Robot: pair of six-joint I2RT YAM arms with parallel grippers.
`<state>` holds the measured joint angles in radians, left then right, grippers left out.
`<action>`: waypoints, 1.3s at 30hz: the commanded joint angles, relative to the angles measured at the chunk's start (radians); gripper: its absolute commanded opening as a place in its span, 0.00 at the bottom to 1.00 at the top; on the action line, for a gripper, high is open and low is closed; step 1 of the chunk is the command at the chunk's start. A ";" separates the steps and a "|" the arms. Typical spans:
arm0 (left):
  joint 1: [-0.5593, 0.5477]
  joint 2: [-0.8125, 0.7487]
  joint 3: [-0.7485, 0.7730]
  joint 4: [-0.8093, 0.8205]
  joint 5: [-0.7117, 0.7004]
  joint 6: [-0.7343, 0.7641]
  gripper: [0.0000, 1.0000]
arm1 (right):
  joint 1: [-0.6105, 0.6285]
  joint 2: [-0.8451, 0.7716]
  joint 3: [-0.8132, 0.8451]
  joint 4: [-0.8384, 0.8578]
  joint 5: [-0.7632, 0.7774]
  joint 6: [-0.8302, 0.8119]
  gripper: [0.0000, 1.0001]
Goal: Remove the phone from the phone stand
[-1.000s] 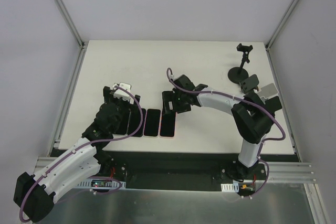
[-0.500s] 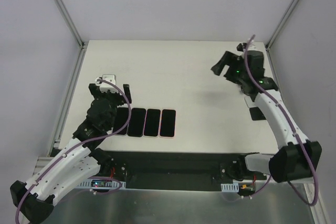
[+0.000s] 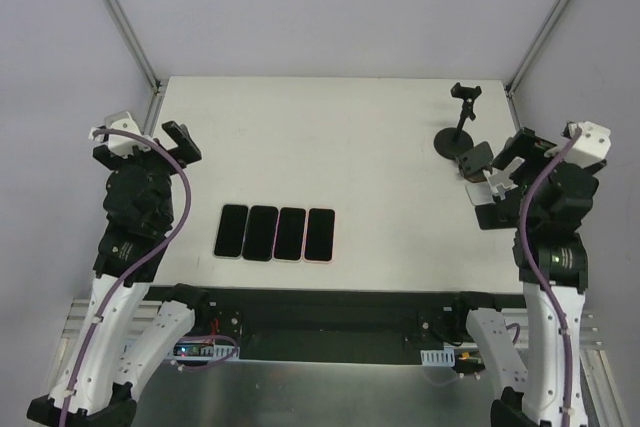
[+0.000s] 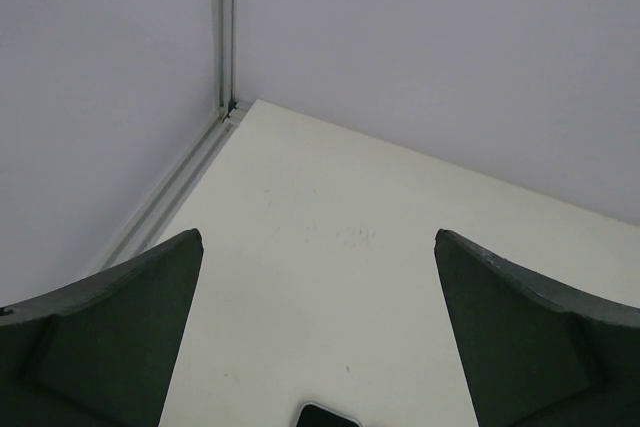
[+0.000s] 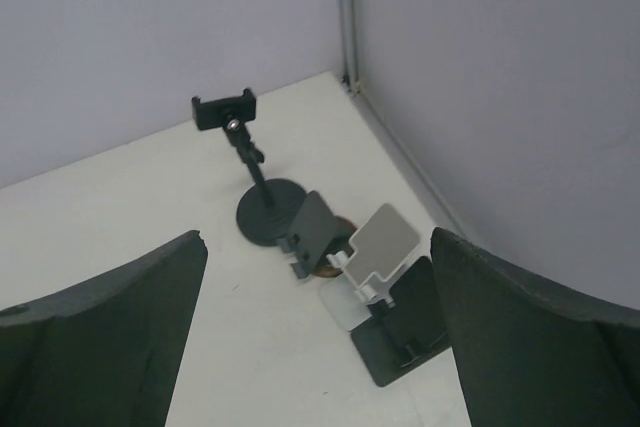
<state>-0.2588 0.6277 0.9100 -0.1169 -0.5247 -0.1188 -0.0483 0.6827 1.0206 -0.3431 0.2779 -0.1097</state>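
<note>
A matte white table [image 3: 340,127] is filling the workspace, boxed in by plain pale lilac-grey walls [image 3: 330,7], with bare aluminium rails [image 3: 125,17] running up the corners and along the table's sides. Four flat rectangular smartphones [image 3: 261,233] with glossy black screens are lying face up in a tight side-by-side row at lower centre of the top view, long edges nearly touching. The rightmost, a pink-edged phone [image 3: 319,235], is showing a thin pink rim; at least one of the other three is showing a pale rim. All four are resting on the table, well apart from the phone stands grouped at the right of the frame. Stands are counting four: a tall black clamp stand [image 5: 270,212] on a round base, a small dark folding stand [image 5: 318,227], a silver-white tilted stand [image 5: 385,237] and a flat black stand [image 5: 395,357], this last partly cut off by a finger. The left gripper [image 4: 318,239] is hovering at the table's left edge, jaws spread wide, gripping nothing. The right gripper [image 5: 318,237] is hanging by the stand cluster, jaws likewise wide apart and empty.
</note>
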 commanded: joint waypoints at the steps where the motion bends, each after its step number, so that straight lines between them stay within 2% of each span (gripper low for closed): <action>1: 0.006 -0.020 0.101 -0.023 0.009 0.042 0.99 | -0.004 -0.136 0.004 0.077 0.200 -0.166 0.96; 6: 0.006 -0.034 0.138 0.008 -0.104 0.110 0.99 | -0.004 -0.195 0.025 0.102 0.234 -0.261 0.96; 9: 0.006 -0.033 0.150 0.019 -0.118 0.154 0.99 | -0.004 -0.209 0.027 0.110 0.230 -0.291 0.96; 20: 0.006 -0.043 0.222 0.042 -0.118 0.197 0.99 | -0.004 -0.224 0.007 0.179 0.215 -0.292 0.96; 39: 0.006 -0.085 0.171 0.080 -0.135 0.169 0.99 | -0.002 -0.140 0.016 0.263 0.187 -0.292 0.96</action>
<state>-0.2581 0.5476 1.0874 -0.0921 -0.6384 0.0521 -0.0483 0.5156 1.0084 -0.1482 0.4812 -0.3870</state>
